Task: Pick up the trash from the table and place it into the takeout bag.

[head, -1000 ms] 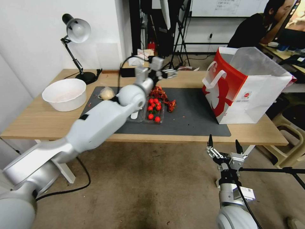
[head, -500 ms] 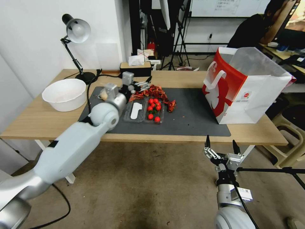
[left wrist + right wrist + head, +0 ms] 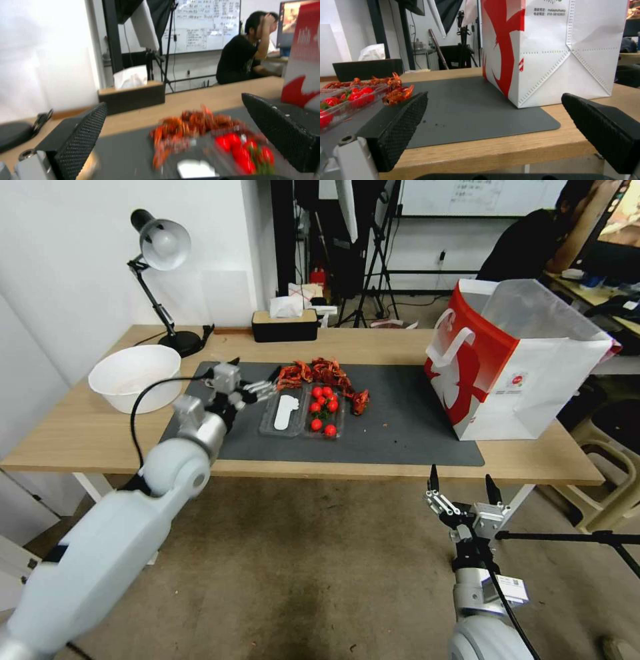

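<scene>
Now, left gripper [image 3: 259, 384]: well above the left part of the dark grey mat [image 3: 400, 420], just left of the clear tray [image 3: 275, 428]. It points right, toward the tray. Its black fingers [image 3: 80, 140] stand wide apart with nothing between them.
Right gripper [image 3: 461, 481]: low in front of the table's near edge, below the bag. It points up and away, with its fingers [image 3: 603, 130] spread wide and empty.
Takeout bag [image 3: 527, 380]: upright at the right end of the table [image 3: 80, 433], with its left part on the mat. Its mouth opens upward. The red panel with the white strap handle faces left toward the tray, and a white panel with a small red logo faces the robot.
Red scraps [image 3: 327, 375]: a ragged band on the mat along the far side of the tray. Its long axis runs left to right, and its right end bends toward the front. What the pieces are cannot be told, and they are smeared in the left wrist view [image 3: 196, 125].
Clear tray: its long axis runs front to back. Cherry tomatoes [image 3: 323, 410] fill the right compartment and a flat white piece [image 3: 287, 410] lies in the left one.
Hidden: the left arm covers the mat's near left corner.
Others: a white bowl [image 3: 137, 377] sits left of the mat, with a desk lamp [image 3: 160, 247] and a tissue box [image 3: 285, 323] along the far edge.
</scene>
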